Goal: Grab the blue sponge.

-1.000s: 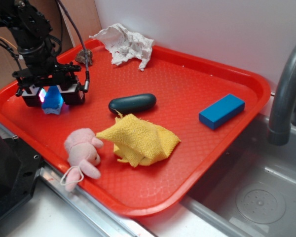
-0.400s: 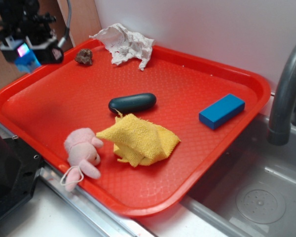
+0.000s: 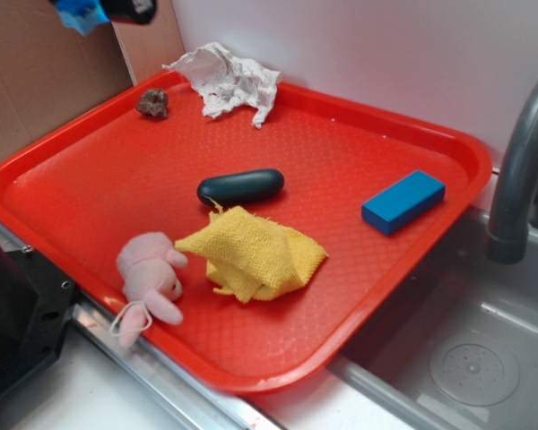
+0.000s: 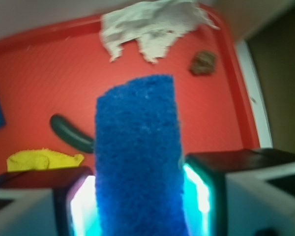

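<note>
Red textured plastic tray [image 3: 359,134]; above it, black gripper [image 4: 137,204], jaws clamped on small bright-blue rough-topped sponge [image 4: 137,162], lifted clear.

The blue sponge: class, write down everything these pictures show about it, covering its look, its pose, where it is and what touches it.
The blue sponge is bright blue with a rough, fibrous face and a rounded top edge. In the wrist view it stands upright, clamped between the two pads of the pincer, one on each side. It hangs high above the red tray, touching nothing else. In the exterior view only a small blue corner shows at the top edge.
</note>
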### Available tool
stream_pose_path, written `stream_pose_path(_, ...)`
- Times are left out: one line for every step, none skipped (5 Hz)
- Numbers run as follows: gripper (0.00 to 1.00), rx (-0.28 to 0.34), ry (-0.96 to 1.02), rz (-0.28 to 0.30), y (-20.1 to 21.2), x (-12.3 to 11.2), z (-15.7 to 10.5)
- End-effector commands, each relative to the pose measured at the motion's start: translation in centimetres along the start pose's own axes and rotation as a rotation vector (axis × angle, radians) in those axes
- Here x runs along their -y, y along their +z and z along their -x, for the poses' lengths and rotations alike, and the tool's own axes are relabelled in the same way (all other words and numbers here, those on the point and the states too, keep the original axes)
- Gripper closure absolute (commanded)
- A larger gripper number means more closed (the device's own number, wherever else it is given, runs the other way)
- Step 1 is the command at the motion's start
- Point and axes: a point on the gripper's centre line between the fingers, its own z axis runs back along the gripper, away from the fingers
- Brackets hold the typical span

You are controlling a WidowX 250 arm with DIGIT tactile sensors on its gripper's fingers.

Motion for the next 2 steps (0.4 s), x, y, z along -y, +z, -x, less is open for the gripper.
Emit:
stream_pose_path(1.00, 0.113, -0.114, 0.041, 1.87, 0.89, -0.49)
stream_pose_path(1.00, 0.111, -0.106, 0.029, 1.86, 0.54, -0.07)
